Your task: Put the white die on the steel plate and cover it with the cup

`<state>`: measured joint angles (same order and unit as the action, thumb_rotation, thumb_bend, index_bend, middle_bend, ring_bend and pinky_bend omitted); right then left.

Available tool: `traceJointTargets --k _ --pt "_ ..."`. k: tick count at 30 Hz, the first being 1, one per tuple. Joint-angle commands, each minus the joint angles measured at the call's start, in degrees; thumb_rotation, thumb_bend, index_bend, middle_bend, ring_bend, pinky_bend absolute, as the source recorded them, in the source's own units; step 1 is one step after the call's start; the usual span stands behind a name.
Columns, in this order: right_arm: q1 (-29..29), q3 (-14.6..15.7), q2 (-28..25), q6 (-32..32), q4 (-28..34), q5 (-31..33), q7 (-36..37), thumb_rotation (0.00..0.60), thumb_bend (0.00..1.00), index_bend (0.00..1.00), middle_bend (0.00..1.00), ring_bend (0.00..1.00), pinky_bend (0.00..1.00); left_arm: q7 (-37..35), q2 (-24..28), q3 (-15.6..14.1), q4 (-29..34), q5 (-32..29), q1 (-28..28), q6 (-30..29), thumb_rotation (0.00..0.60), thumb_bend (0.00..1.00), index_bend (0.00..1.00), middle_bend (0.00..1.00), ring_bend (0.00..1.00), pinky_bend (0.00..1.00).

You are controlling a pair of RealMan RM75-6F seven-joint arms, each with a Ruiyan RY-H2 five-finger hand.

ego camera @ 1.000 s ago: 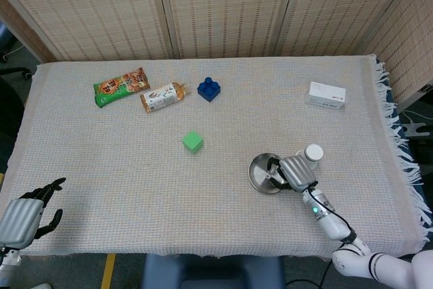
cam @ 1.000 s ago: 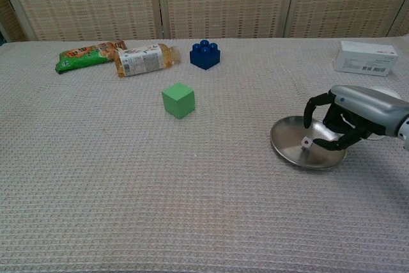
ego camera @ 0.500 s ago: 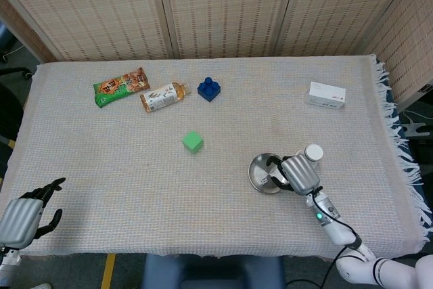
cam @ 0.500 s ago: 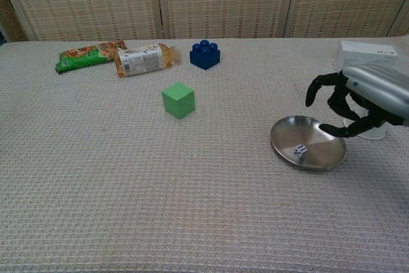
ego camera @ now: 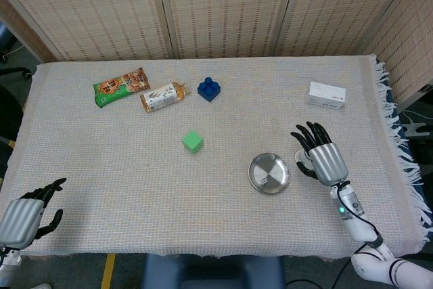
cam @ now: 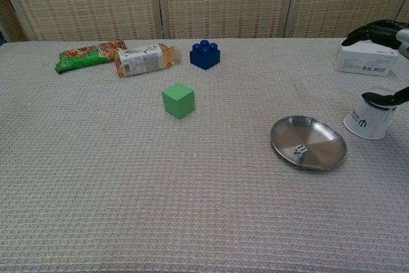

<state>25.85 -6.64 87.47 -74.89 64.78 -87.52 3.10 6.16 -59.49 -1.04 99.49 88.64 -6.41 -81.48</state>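
Note:
The white die (cam: 300, 151) lies inside the steel plate (cam: 319, 137), left of its centre; the plate (ego camera: 269, 172) also shows in the head view. A white cup (cam: 369, 117) stands upside down just right of the plate. My right hand (ego camera: 321, 155) hovers over the cup with fingers spread and holds nothing, hiding most of the cup from the head view. In the chest view the right hand (cam: 382, 29) enters at the right edge, and its thumb lies by the cup's top. My left hand (ego camera: 24, 212) hovers open at the table's front left corner.
A green cube (ego camera: 192, 141) sits mid-table. At the back stand a blue brick (ego camera: 208, 89), a lying bottle (ego camera: 162, 96) and a green snack bag (ego camera: 120, 86). A white box (ego camera: 327, 95) lies at the back right. The cloth's fringed edge (ego camera: 399, 140) runs close on the right.
My right hand let the die drop into the plate, then lifted off and moved right over the cup, fingers spreading. The left hand has stayed still.

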Motion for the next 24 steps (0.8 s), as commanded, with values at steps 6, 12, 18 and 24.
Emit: traceJointTargets --k 6,12,18,24 --pt "0.9 -1.6 -4.0 8.5 1.2 6.6 4.4 0.600 0.14 0.12 0.07 0.00 0.05 0.3 0.0 0.0 0.2 -0.2 -0.1 0.4 0.600 0.44 0.15 0.28 0.35 0.47" --pt "1.8 -1.6 -3.3 13.7 -1.4 9.1 7.1 0.600 0.14 0.13 0.07 0.00 0.05 0.5 0.0 -0.1 0.3 -0.3 -0.3 0.7 0.600 0.44 0.15 0.28 0.35 0.47" --pt "2.4 -0.7 -3.1 15.7 -2.6 8.2 11.4 0.600 0.14 0.13 0.07 0.00 0.06 0.7 0.0 -0.1 0.3 -0.6 -0.4 1.1 0.600 0.44 0.15 0.28 0.35 0.47" --pt "2.2 -0.4 -2.6 13.7 -3.6 6.3 14.6 0.600 0.14 0.13 0.07 0.00 0.07 0.7 0.0 -0.1 0.3 -0.5 -0.3 0.9 0.600 0.44 0.15 0.29 0.35 0.47"
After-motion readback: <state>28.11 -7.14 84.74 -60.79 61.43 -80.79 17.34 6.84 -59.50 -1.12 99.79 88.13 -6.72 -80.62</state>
